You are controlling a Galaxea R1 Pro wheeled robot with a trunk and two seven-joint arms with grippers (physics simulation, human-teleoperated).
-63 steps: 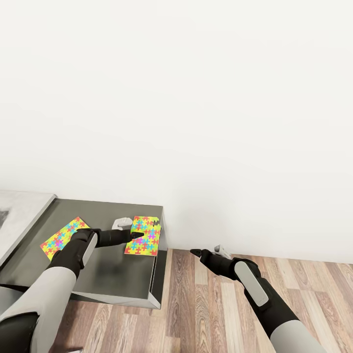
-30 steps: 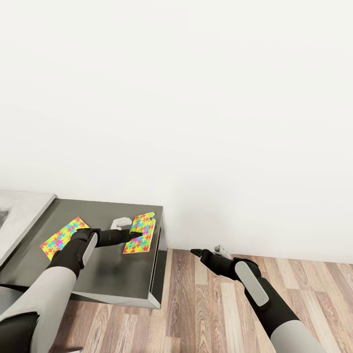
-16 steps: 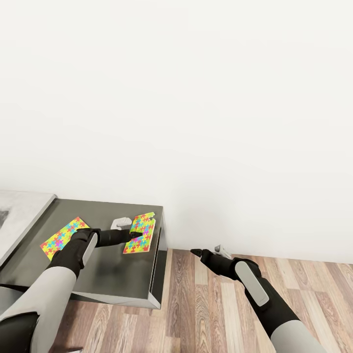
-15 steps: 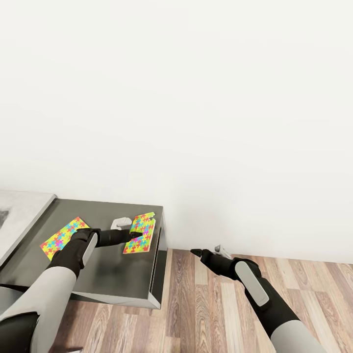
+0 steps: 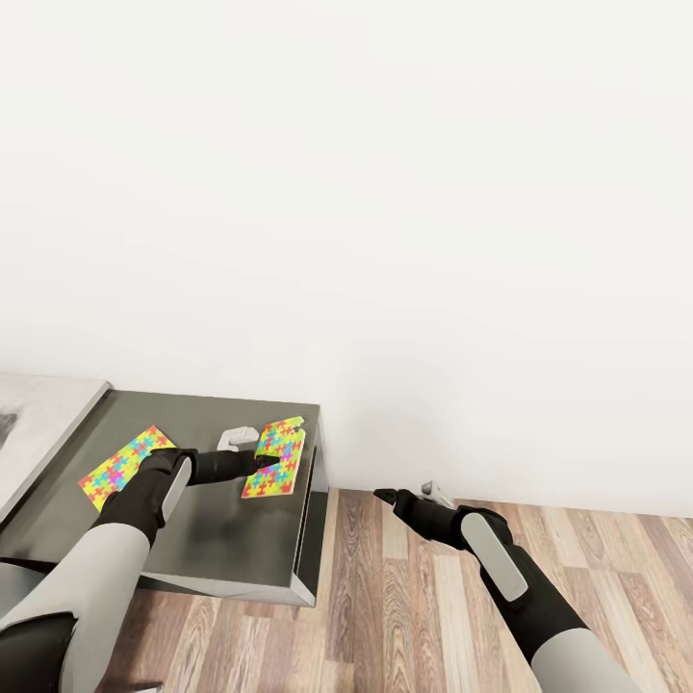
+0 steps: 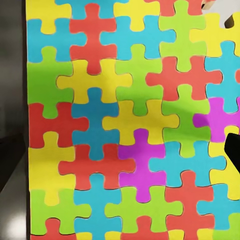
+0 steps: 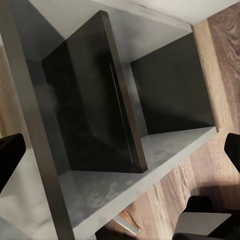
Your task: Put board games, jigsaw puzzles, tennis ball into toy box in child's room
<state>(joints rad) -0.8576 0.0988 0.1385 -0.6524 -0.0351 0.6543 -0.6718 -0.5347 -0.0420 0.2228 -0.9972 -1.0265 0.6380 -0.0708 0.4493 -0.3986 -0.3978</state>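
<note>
Two jigsaw puzzles of bright interlocking pieces show on the dark grey cabinet top point(image 5: 221, 539). One jigsaw puzzle point(image 5: 277, 460) is tilted up off the top near the cabinet's right edge, and my left gripper point(image 5: 262, 462) is open over it. In the left wrist view that puzzle point(image 6: 120, 125) is very close, with a black fingertip point(image 6: 233, 150) over its edge. The other jigsaw puzzle point(image 5: 117, 469) lies flat further left, partly under my left forearm. My right gripper point(image 5: 383, 496) hangs open over the floor, facing the cabinet's open side point(image 7: 120, 150).
The pale table point(image 5: 38, 414) adjoins the cabinet at the left. A white wall stands behind. Wooden floor point(image 5: 404, 597) stretches to the right of the cabinet. The right wrist view shows the cabinet's open shelves with a dark divider panel point(image 7: 95, 100).
The right-hand puzzle lay flat 2.1 s ago; it then tipped up under my left gripper and has stayed so for the last second. The right arm has held still.
</note>
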